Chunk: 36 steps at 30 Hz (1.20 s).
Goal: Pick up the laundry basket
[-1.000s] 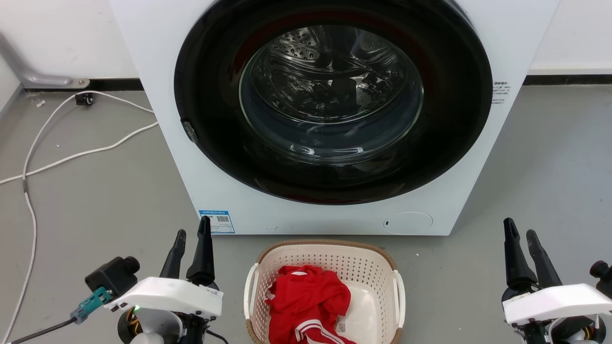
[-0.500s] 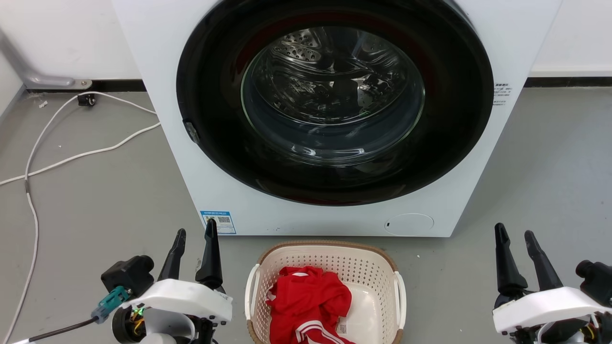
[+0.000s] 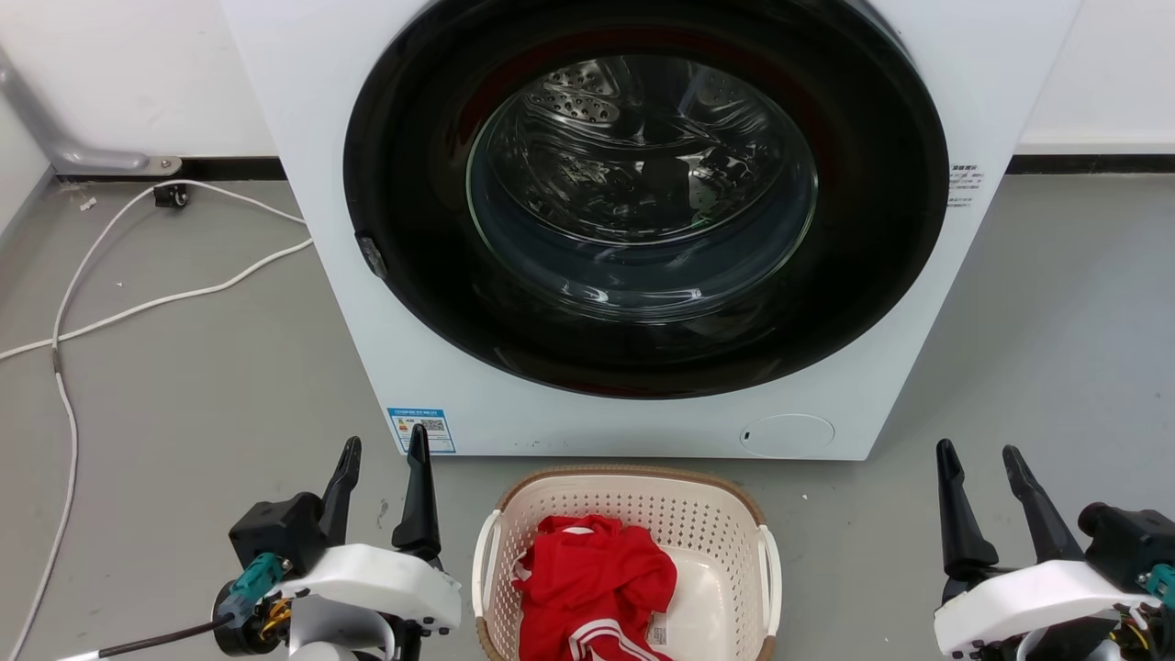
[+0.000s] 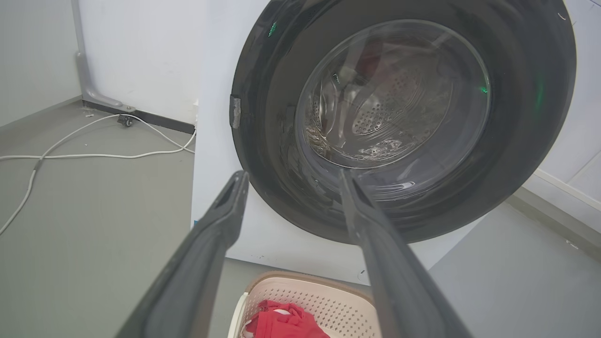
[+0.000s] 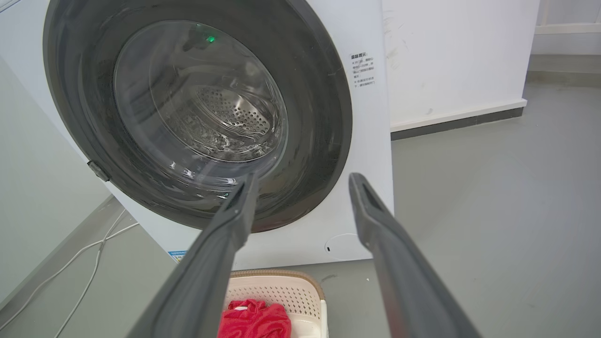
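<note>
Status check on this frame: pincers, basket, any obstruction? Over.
Left pincer open, empty, left of basket. Right pincer open, empty, farther right. Basket on floor before washing machine, red garment inside. Nothing blocking handles.

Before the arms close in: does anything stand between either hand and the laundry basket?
Nothing visible does. Bare floor lies between the open left hand and the laundry basket, and between it and the open right hand.
</note>
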{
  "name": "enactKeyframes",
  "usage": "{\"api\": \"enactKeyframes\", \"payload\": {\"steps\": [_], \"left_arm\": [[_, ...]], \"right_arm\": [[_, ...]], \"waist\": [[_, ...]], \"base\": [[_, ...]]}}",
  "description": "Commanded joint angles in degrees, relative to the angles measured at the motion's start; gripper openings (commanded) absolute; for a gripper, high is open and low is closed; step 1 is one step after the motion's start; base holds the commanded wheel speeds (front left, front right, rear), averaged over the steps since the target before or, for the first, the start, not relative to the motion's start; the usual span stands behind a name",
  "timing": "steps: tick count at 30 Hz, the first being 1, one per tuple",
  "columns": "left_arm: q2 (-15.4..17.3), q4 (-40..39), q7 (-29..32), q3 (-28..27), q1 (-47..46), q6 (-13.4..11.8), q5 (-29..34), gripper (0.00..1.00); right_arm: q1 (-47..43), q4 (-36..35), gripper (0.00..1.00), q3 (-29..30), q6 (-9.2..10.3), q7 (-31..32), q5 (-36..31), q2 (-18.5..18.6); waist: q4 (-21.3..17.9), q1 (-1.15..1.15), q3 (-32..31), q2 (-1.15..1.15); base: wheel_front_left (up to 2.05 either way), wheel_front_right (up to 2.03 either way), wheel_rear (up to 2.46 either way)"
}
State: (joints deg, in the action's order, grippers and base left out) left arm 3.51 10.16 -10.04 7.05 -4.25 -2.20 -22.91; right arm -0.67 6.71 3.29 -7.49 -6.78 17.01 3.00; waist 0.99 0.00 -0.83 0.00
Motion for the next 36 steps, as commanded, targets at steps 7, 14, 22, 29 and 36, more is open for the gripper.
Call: {"api": "enactKeyframes", "payload": {"steps": [7, 14, 22, 29, 36], "left_arm": [[0.2, 0.0, -1.4, 0.8, -0.8, -1.1, 4.7, 1.00], [0.1, 0.0, -2.2, 1.0, -0.8, -1.5, 7.6, 1.00], [-0.1, 0.0, -3.3, 1.4, -0.6, -2.2, 11.8, 1.00], [-0.2, 0.1, -4.1, 1.5, -0.8, -2.6, 14.5, 1.00], [-0.4, 0.4, -4.8, 1.6, -0.9, -3.0, 16.9, 1.00]], "right_arm": [[-0.6, -0.9, 1.00, -0.1, 0.00, -0.6, -5.0, -0.1], [-0.9, -1.1, 1.00, -0.2, 0.00, -1.0, -8.5, -0.1], [-1.4, -1.3, 1.00, -0.5, 0.01, -1.8, -12.7, -0.1], [-1.7, -1.5, 1.00, -0.6, 0.01, -2.4, -15.1, -0.2], [-2.0, -1.6, 1.00, -0.7, 0.01, -2.9, -17.8, -0.2]], "waist": [[0.2, 0.00, -0.1, 0.00], [0.3, 0.00, 0.0, 0.00], [0.3, 0.00, 0.0, 0.00], [0.4, 0.00, 0.1, 0.00], [0.5, 0.00, 0.2, 0.00]], "base": [[0.00, 0.00, 0.00], [0.00, 0.00, 0.00], [0.00, 0.00, 0.00], [0.00, 0.00, 0.00], [0.00, 0.00, 0.00]]}}
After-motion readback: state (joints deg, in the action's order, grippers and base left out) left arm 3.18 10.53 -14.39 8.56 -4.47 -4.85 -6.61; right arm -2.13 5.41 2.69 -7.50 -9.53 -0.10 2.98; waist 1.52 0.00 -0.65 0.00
